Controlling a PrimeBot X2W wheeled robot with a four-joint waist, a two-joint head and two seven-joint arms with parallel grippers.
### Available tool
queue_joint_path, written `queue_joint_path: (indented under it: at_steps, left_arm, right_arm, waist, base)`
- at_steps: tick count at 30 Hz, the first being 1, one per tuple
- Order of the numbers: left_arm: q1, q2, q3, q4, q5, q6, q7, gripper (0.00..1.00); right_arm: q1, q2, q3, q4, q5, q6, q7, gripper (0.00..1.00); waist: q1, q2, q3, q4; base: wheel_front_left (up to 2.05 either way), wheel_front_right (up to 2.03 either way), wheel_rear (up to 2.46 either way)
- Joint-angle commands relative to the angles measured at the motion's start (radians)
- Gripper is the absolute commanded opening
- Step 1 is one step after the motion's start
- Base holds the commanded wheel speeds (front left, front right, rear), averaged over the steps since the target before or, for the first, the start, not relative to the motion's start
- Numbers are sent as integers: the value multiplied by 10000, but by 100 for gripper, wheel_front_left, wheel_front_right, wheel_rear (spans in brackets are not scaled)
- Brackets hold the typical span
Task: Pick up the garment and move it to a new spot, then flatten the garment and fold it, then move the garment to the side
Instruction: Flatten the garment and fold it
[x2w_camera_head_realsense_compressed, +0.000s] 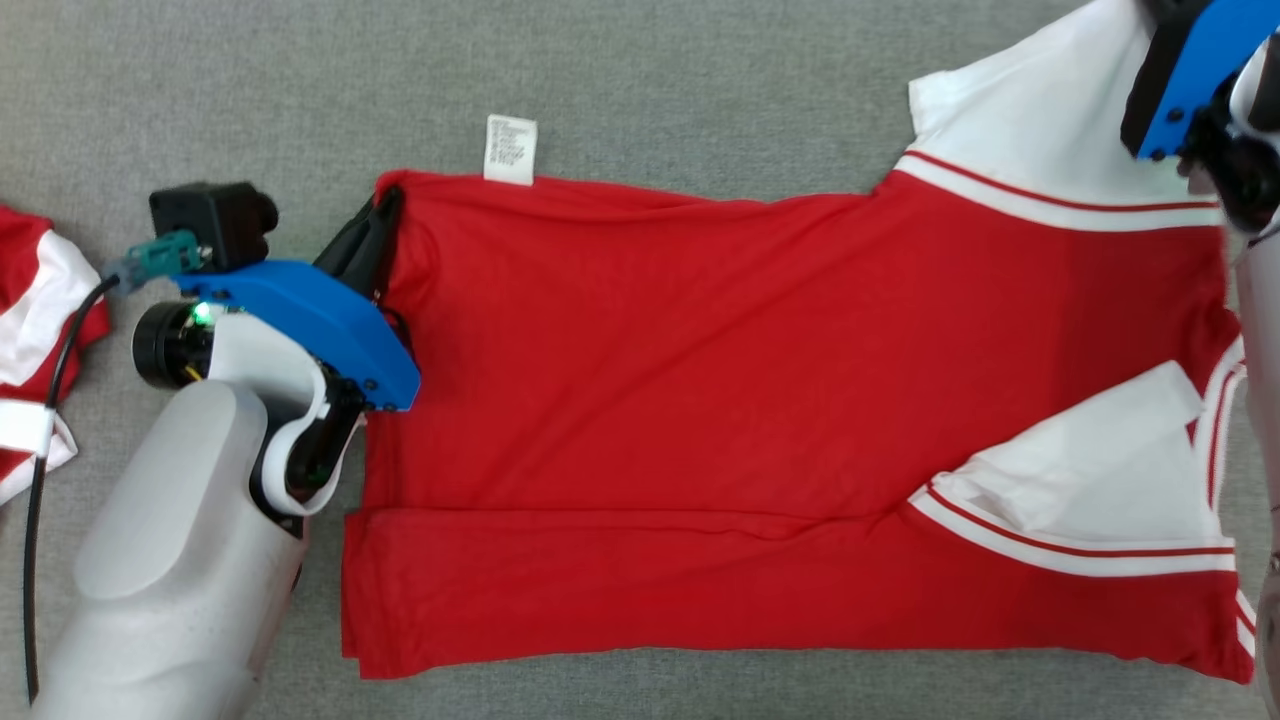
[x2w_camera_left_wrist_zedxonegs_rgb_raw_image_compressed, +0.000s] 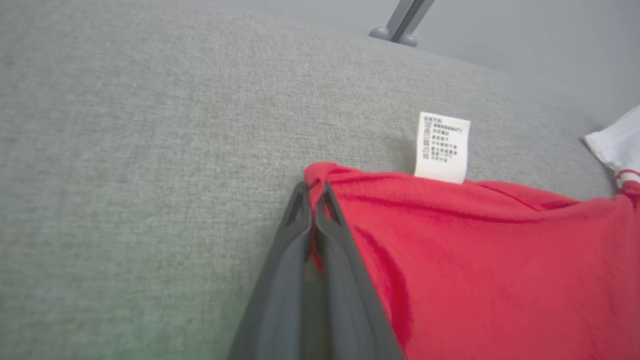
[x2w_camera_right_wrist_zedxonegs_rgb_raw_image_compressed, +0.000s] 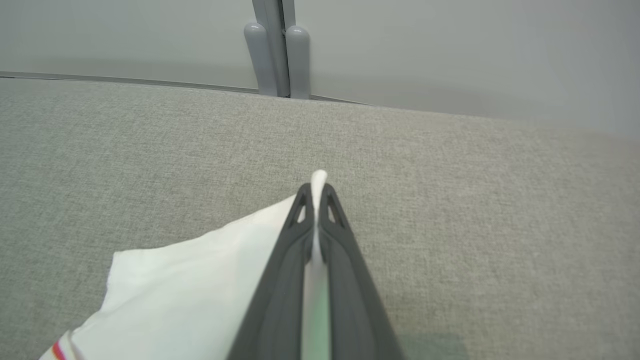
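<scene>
One red shirt (x2w_camera_head_realsense_compressed: 700, 400) with two white sleeves lies flat across the grey surface (x2w_camera_head_realsense_compressed: 250, 80). Its near edge is folded over, one sleeve is tucked onto the body, and one white label (x2w_camera_head_realsense_compressed: 511, 150) sticks out at the far edge. The left gripper (x2w_camera_left_wrist_zedxonegs_rgb_raw_image_compressed: 312, 192) is clamped on its red corner and the right gripper (x2w_camera_right_wrist_zedxonegs_rgb_raw_image_compressed: 314, 192) on the other sleeve's tip. One more red-and-white garment (x2w_camera_head_realsense_compressed: 40, 300) lies apart at the left.

Two garments (x2w_camera_head_realsense_compressed: 700, 400) (x2w_camera_head_realsense_compressed: 35, 300), two hands (x2w_camera_left_wrist_zedxonegs_rgb_raw_image_compressed: 312, 187) (x2w_camera_right_wrist_zedxonegs_rgb_raw_image_compressed: 314, 187), one care label (x2w_camera_head_realsense_compressed: 510, 150).
</scene>
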Motion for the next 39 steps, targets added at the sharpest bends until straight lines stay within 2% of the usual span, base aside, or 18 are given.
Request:
queue_joint_path:
  at_steps: [1, 10, 15, 21, 25, 31, 39]
  left_arm:
    - [156, 29, 70, 55, -59, 32, -132, 0]
    - [925, 52, 243, 319, -194, -357, -1442, 0]
    - [1543, 165, 67, 395, -245, -614, -1934, 0]
    - [2443, 304, -60, 248, -276, -726, -2574, 0]
    - [3007, 443, -274, -131, -233, -811, -3001, 0]
    - [3489, 785, -670, -319, 128, -855, -3614, 0]
    - [3827, 1027, -955, 105, 571, -807, -3864, 0]
  right_arm:
    - [231, -62, 38, -120, 113, -1, -92, 0]
    - [1494, -175, -12, -811, 1127, 1, -630, 0]
    - [2544, -211, 68, -1380, 1986, 1, -523, 0]
    - [4255, -441, 188, -2724, 2840, 1, -157, 0]
    - [5566, -503, -112, -3852, 3293, 1, 176, 0]
    - [7461, 41, -1027, -5384, 3557, 1, 811, 0]
    - [9375, 973, -1992, -7247, 3305, 1, 1747, 0]
  waist:
    - [0, 0, -181, -155]
    - [0, 0, -1094, -369]
    - [0, 0, -1671, -470]
    - [0, 0, -2250, -578]
    - [0, 0, -2495, -594]
    - [0, 0, -2789, -640]
    - [0, 0, -3042, -753]
  base:
    - [0, 0, 0]
    - [0, 0, 0]
    - [0, 0, 0]
    - [0, 0, 0]
    - [0, 0, 0]
    - [0, 0, 0]
    - [0, 0, 0]
